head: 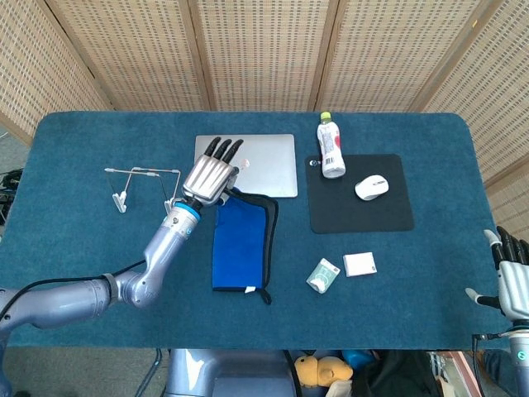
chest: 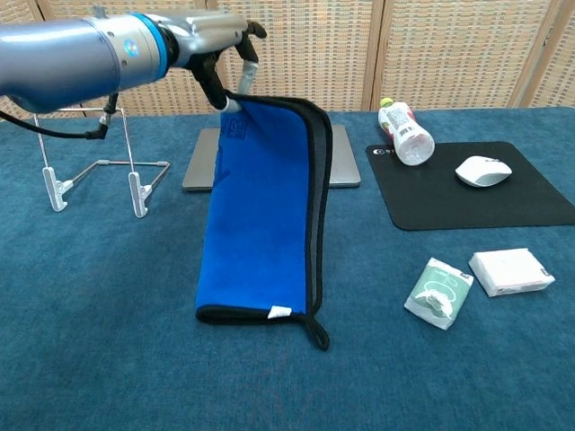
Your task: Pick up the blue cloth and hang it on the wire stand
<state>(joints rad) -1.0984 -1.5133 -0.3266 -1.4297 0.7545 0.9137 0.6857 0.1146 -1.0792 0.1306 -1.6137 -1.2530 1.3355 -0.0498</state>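
Lifting is the step in hand: the left hand (chest: 211, 40) pinches the top edge of the blue cloth (chest: 260, 215) between thumb and fingers, and the cloth hangs down folded, its black-trimmed lower hem touching or just clearing the blue table covering (chest: 108, 341); the chest view does not settle which. The cloth hangs in front of the closed silver laptop (head: 269, 161), with the wire stand (head: 145, 188) just beside it on the left, still bare. The right hand (head: 512, 277) rests at the table's near right corner, fingers spread, holding nothing. As I judge it, the next move calls for raising the cloth until the hem clears the stand's top wire, carrying it leftward, and lowering it so it drapes over.
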